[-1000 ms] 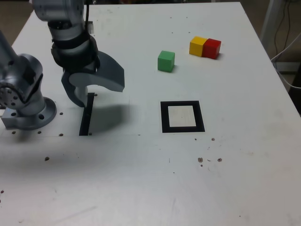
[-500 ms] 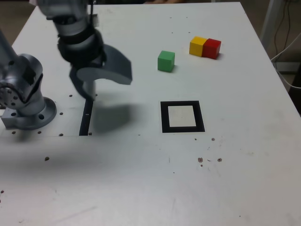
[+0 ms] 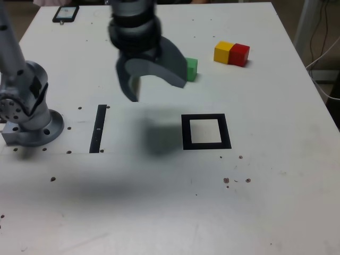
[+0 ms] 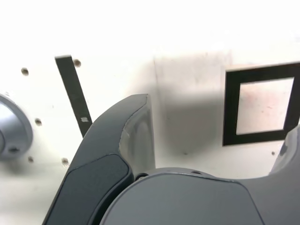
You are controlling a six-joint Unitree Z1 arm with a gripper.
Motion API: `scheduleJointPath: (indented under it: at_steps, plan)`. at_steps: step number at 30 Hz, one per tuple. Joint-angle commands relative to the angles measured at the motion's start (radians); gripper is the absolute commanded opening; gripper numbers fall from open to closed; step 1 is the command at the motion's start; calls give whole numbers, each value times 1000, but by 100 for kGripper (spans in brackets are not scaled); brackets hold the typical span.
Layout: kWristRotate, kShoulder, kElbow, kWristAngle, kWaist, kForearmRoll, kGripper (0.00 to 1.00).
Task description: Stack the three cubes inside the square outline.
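1. The gripper [image 3: 154,85] is held above the table [image 3: 276,202] with jaws spread wide, nothing pinched.
2. The green cube [image 3: 190,68] is half hidden just behind one jaw.
3. The yellow cube [image 3: 223,51] and red cube [image 3: 240,54] are seen touching, well off to the exterior view's right.
4. The square outline [image 3: 206,132] is left empty, nearer the camera.

White table [image 3: 159,212], speckled with small dark marks.
On it lie a green cube [image 3: 192,67], partly hidden, and a yellow cube [image 3: 223,51] touching a red cube [image 3: 239,54] toward the exterior view's right. Nearer sits the black square outline [image 3: 206,132]; a black strip [image 3: 98,128] lies to its left, beside the arm's base [image 3: 32,127]. A phone [image 3: 66,13] rests at the far edge.
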Motion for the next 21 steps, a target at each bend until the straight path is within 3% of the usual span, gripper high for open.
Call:
scheduleJointPath:
  at_steps: [1,5,9,12,18,21]
  plan:
    - [8,51,-68,-41,10,44,96]
    - [6,115,-174,-92,32,82,96]
    - [-7,156,-294,-101,75,112,96]
    - [-27,188,-382,-86,121,144,96]
    - [-77,238,-463,-15,203,179,97]
    - [-100,251,-479,-18,229,176,97]
